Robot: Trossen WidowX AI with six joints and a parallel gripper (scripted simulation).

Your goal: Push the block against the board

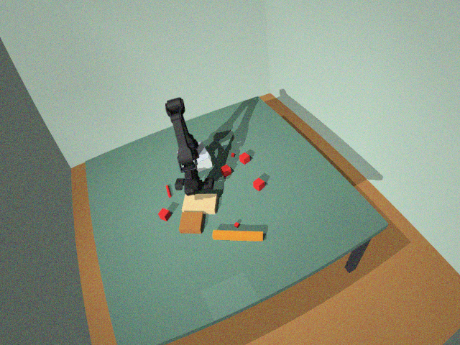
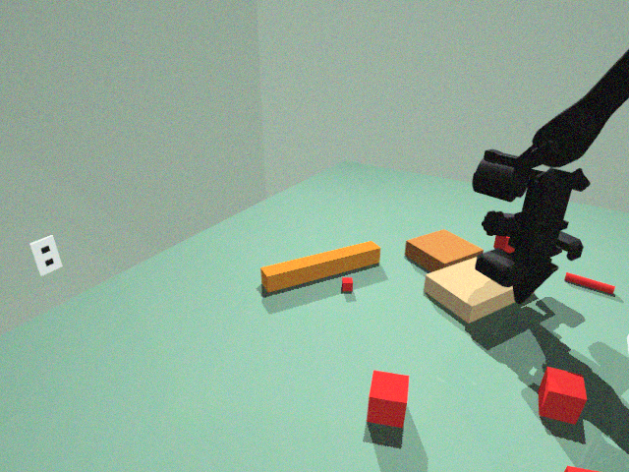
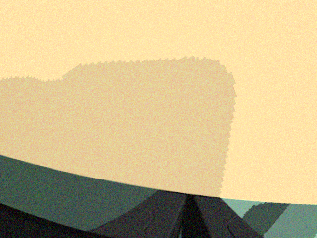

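The cream board [image 1: 200,203] [image 2: 457,284] [image 3: 277,89] lies flat. The brown square block [image 1: 190,223] [image 2: 441,247] lies flat along the board's near long side in the top view. Their left ends look about even there. I see no clear gap between them, but cannot tell if the whole side touches. My gripper [image 1: 190,193] [image 2: 520,299] [image 3: 187,185] is shut and empty, pointing down at the board's far long side, opposite the block. Its tips are right beside that side; contact is not clear.
A long orange bar [image 1: 237,235] [image 2: 319,266] lies right of the block in the top view, with a tiny red cube [image 1: 236,224] [image 2: 347,284] beside it. A red cube [image 1: 164,214] and a red stick [image 1: 168,191] [image 2: 589,283] lie left. Several more red cubes lie behind and right.
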